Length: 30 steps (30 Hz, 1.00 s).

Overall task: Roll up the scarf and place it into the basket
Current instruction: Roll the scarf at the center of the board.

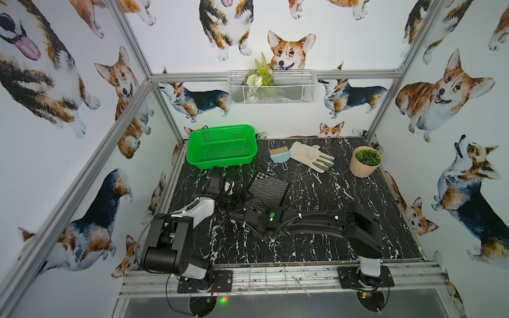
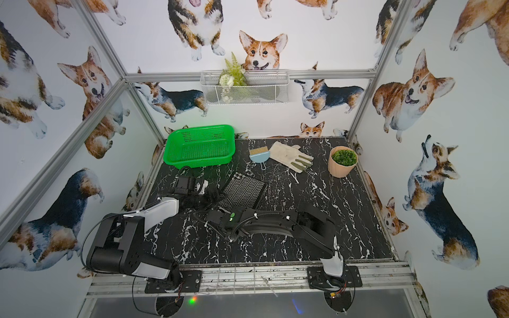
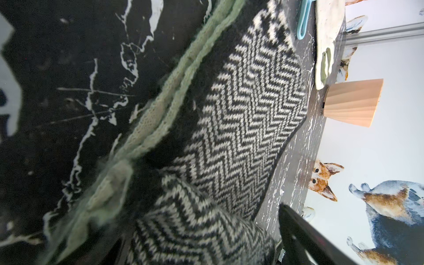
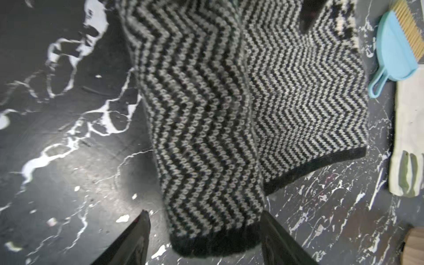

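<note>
Right wrist view shows the right tool [image 4: 204,231] with its two dark jaws spread, one on each side of the rolled end of the scarf [image 4: 206,128]; whether they press the knit I cannot tell. The left tool [image 1: 228,190] sits at the scarf's opposite edge, toward the basket; its jaws are hidden among dark fabric in both top views, so the spread I take it to have is not plain to the eye. From the left wrist camera the pale green edging [image 3: 160,96] runs close beside the lens, with the herringbone face beyond it.

Outward from the tools, the scarf lies partly rolled in the middle of the bench [image 1: 316,236], its flat portion reaching toward the far side. The green basket [image 1: 222,162] stands empty at the far left corner, well apart from the roll.

To roll well, I judge both tools should take the roll's two ends evenly, turn together, and keep the layers snug so the roll does not skew or spring loose.
</note>
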Each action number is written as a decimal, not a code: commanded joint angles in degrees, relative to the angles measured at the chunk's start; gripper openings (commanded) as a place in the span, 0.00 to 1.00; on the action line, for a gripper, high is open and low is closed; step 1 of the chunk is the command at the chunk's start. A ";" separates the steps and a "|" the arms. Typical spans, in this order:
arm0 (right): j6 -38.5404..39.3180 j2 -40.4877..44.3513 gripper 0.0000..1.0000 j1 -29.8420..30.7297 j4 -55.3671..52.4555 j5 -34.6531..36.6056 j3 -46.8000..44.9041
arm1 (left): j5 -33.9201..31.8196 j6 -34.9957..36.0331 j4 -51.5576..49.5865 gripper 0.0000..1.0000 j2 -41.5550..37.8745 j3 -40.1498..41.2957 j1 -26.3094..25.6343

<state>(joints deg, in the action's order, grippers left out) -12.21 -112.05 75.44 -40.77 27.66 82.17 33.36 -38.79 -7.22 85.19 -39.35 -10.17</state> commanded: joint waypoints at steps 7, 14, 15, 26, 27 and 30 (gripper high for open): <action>2.33 -5.28 0.69 0.06 0.15 0.86 -1.75 | 0.26 -0.94 -3.09 1.00 0.25 -0.51 -0.11; 2.63 -9.02 0.59 -0.34 0.69 0.17 -1.25 | 0.38 -0.70 -4.68 1.00 0.07 -1.99 -0.04; 2.47 -9.79 0.53 -0.67 0.23 -0.17 -0.89 | 0.54 -0.68 -4.93 1.00 -0.01 -2.10 -0.04; 1.56 -6.53 0.00 -5.46 0.42 -12.79 -2.15 | 0.95 -1.16 -9.91 1.00 -2.56 -5.66 2.87; 1.50 -5.77 0.00 -5.80 0.12 -15.48 -1.80 | 1.36 -1.41 -10.39 1.00 -2.73 -6.16 3.93; 1.31 -3.65 0.00 -6.18 0.13 -22.23 -1.31 | 2.49 -2.08 -10.80 1.00 -3.79 -6.51 6.69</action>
<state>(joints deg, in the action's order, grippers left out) -10.46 -117.16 69.47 -36.29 21.17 80.79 34.26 -39.83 -16.14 82.65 -45.01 -6.00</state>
